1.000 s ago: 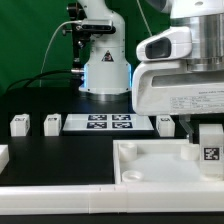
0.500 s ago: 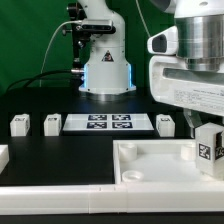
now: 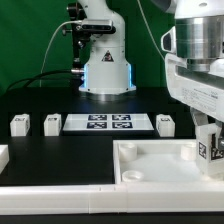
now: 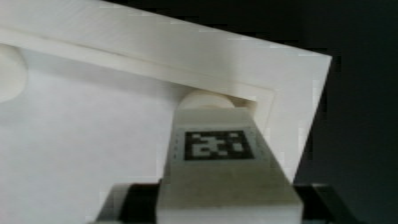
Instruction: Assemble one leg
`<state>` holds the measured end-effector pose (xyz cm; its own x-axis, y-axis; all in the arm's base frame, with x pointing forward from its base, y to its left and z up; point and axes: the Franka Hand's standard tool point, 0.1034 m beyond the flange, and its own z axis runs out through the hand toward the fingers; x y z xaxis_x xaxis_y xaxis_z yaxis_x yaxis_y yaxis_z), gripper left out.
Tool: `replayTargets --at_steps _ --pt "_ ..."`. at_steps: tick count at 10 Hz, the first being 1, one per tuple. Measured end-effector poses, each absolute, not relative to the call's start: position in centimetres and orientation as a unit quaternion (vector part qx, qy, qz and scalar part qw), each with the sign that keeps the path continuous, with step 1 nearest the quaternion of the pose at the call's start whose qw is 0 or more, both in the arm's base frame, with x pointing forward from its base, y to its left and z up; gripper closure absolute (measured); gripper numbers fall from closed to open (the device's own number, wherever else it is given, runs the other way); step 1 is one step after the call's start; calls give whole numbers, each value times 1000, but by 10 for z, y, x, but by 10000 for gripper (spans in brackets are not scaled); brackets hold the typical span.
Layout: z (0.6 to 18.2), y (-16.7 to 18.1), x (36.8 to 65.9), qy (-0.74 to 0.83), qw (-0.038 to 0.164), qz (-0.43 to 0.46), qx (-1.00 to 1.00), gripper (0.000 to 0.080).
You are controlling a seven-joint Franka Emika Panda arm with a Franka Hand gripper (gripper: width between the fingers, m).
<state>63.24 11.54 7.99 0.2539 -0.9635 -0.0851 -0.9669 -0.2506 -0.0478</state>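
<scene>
Leg point(image 4: 217, 150) in gripper point(image 4: 214, 205), fingertips point(image 4: 329, 205) approx. half off-frame

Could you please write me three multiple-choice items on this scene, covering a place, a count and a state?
1. Where is the held leg? A) on the table B) at a corner of the panel C) under the panel
2. How many loose legs lie on the table? A) one B) three C) five
3. The gripper is: A) open B) out of sight C) shut on the leg

Answers: 1 B, the wrist view shows it at a corner socket; 2 B, two at the exterior view's left, one nearer the gripper; 3 C, fingers clamp its sides.
</scene>
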Motion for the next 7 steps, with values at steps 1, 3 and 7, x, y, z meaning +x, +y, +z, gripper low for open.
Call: replayTargets --at_steps 1,3,7 --pt "80 117 632 609 45 19 -791 447" --pt "79 120 632 603 45 19 -796 172" --pt "77 125 630 472 45 12 -880 153"
